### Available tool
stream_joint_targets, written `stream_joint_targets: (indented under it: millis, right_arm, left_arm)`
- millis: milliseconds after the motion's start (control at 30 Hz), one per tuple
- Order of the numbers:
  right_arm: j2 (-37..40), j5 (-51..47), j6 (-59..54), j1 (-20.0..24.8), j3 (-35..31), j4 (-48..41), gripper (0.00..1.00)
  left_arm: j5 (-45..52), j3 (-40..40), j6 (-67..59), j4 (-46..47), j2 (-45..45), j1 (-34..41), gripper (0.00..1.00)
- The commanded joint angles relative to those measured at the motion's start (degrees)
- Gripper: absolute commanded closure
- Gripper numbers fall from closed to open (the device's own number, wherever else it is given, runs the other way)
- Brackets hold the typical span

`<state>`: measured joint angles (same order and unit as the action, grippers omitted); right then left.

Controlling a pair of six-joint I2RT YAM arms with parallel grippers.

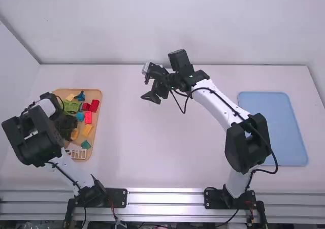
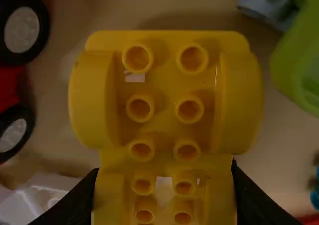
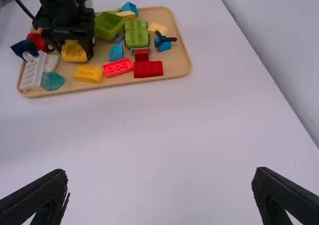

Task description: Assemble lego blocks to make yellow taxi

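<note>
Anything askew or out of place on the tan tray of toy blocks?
Possibly the dark blue plastic block: beside the white slotted block, it seems to jut over the tray's rim. Nothing else stands out.

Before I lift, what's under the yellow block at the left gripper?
Around the yellow block at the left gripper, I see bare tray, a red wheeled piece and a green one. What's directly beneath is covered.

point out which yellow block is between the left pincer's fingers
The studded yellow block with rounded, bulging sides, between the fingers of the left pincer; the other yellow blocks lie in the tan tray, away from it.
</note>
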<state>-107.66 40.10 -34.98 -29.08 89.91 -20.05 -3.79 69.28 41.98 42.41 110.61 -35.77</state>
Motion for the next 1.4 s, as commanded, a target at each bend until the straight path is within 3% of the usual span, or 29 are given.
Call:
stream_joint_targets:
  millis: [0,200,300,467,567,700,833,1033,1100,1367]
  right_arm:
    - [1.90,0.33,0.04,0.33,-0.31,-0.13,0.01]
    - [2.01,0.33,0.04,1.86,-0.31,-0.24,0.01]
    - [2.49,0.33,0.09,2.91,-0.31,-0.28,0.02]
    - [4.87,0.35,0.04,5.62,-0.31,-1.27,0.01]
    - [6.73,0.37,0.02,6.95,-0.31,-3.17,0.01]
    - [7.74,0.57,0.04,7.93,-0.31,-4.68,0.01]
    - [8.35,0.57,-0.66,8.81,-0.31,-6.10,0.01]
    - [10.78,0.55,-2.80,11.06,-0.31,-10.64,0.01]
    - [12.02,0.55,-2.99,12.04,-0.31,-12.17,0.01]
    - [14.03,0.57,-3.04,15.65,-0.33,-16.33,0.01]
  left_arm:
    - [0.33,5.03,-8.59,3.17,1.05,-0.24,0.84]
    - [-1.86,17.68,-10.19,18.36,1.03,1.05,0.89]
    - [-1.20,19.45,-15.45,19.23,-0.11,3.04,0.96]
    - [1.81,14.19,-22.64,11.78,-6.47,13.31,0.97]
    - [10.21,7.39,-35.67,3.21,-13.00,21.16,0.92]
    - [10.03,1.29,-48.87,-3.37,-16.94,33.79,0.89]
    - [10.71,-0.83,-59.10,-4.24,-16.72,43.56,0.98]
    - [10.84,-2.08,-79.78,-6.21,-11.04,55.58,0.92]
    - [10.86,-2.12,-86.60,-6.08,-9.14,58.34,0.86]
    - [11.41,-2.16,-102.25,-7.78,-2.23,62.66,0.82]
